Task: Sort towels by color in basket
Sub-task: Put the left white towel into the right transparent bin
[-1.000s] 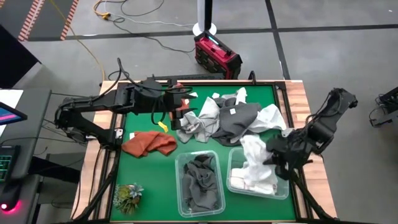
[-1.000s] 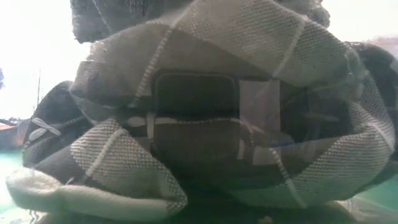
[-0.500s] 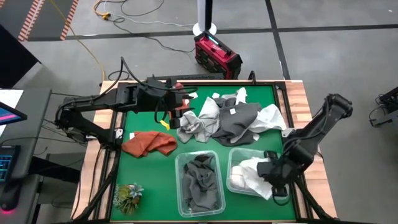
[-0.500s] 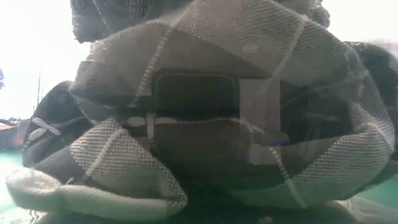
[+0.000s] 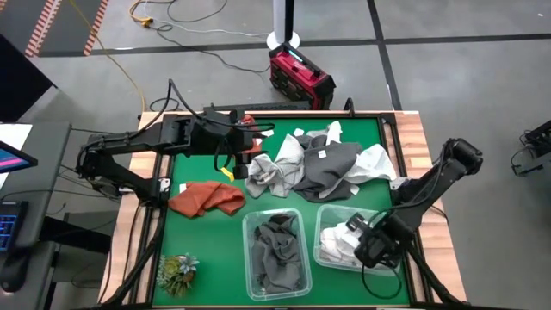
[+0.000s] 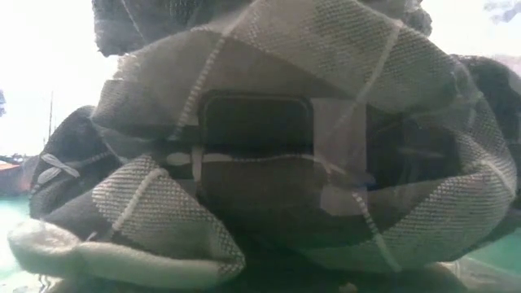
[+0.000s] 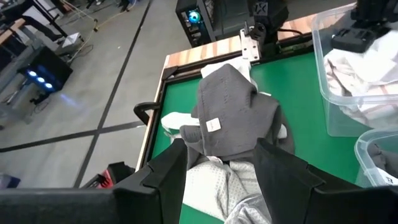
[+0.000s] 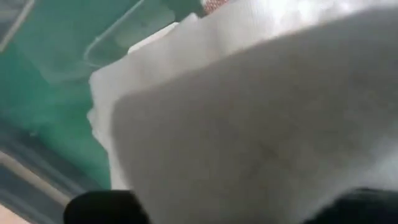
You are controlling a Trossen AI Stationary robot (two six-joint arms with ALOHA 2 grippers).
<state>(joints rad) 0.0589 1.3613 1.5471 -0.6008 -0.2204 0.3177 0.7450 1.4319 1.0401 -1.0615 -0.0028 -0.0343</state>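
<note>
We see two clear plastic bins on the green table (image 5: 198,172): the left bin (image 5: 277,252) holds crumpled dark grey towels (image 5: 277,245), the right bin (image 5: 320,226) soft white towels (image 5: 337,241). Our right gripper (image 5: 366,248) is down in that bin, fingers clenched on a white towel. The left gripper (image 5: 247,159), fingers apart, is held well above the mixed grey-and-white towel pile (image 5: 323,164); a rust-orange towel (image 5: 207,198) lies apart.

On the green table there are two clear bins (image 5: 275,254): one with dark grey towels (image 5: 277,245), one with white towels (image 5: 340,244), this one under the right pincer (image 5: 372,245). One rust-orange towel (image 5: 207,199) lies alone. One mixed pile of grey and white towels (image 5: 323,164) lies well below the left pincer (image 5: 250,155); their number I cannot tell. There is one green plant tuft (image 5: 176,271).
</note>
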